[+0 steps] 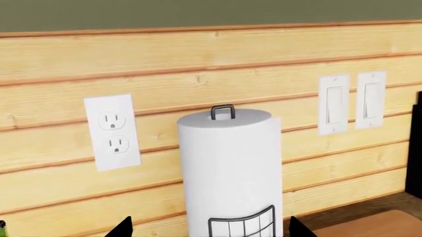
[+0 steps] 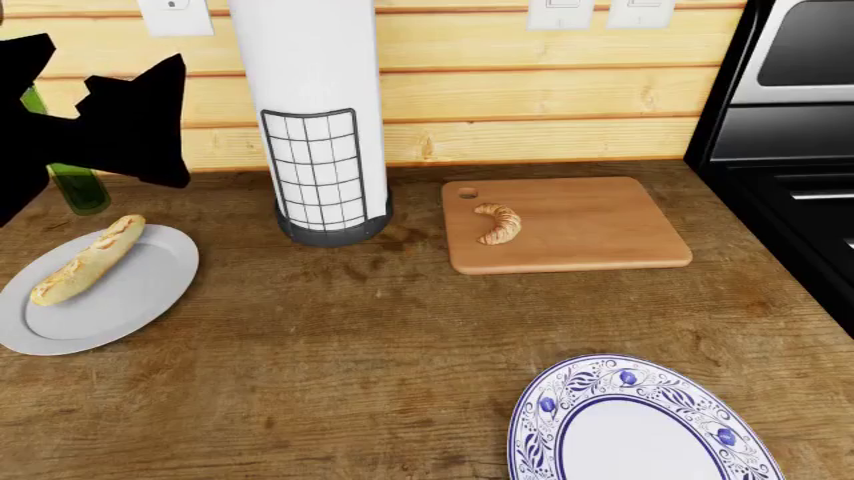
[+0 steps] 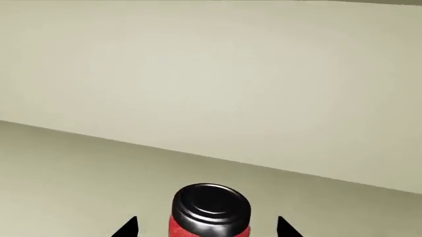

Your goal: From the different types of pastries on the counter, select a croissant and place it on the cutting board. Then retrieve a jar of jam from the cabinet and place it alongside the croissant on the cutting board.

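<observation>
Croissant (image 2: 499,222) lies on the cutting board (image 2: 587,240); right pincer (image 3: 207,227), spread wide, straddles the jam jar (image 3: 209,210) ungripped.

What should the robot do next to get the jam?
Probably close the right pincer on the jar of jam. The jar sits between its open fingertips on the pale shelf, not yet gripped, and the croissant already lies on the cutting board.

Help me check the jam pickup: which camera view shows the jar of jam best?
The right wrist view. It alone shows the jar of jam: dark lid and red body, standing on a pale shelf between the open right gripper fingertips. The head view and left wrist view show none of it.
</observation>
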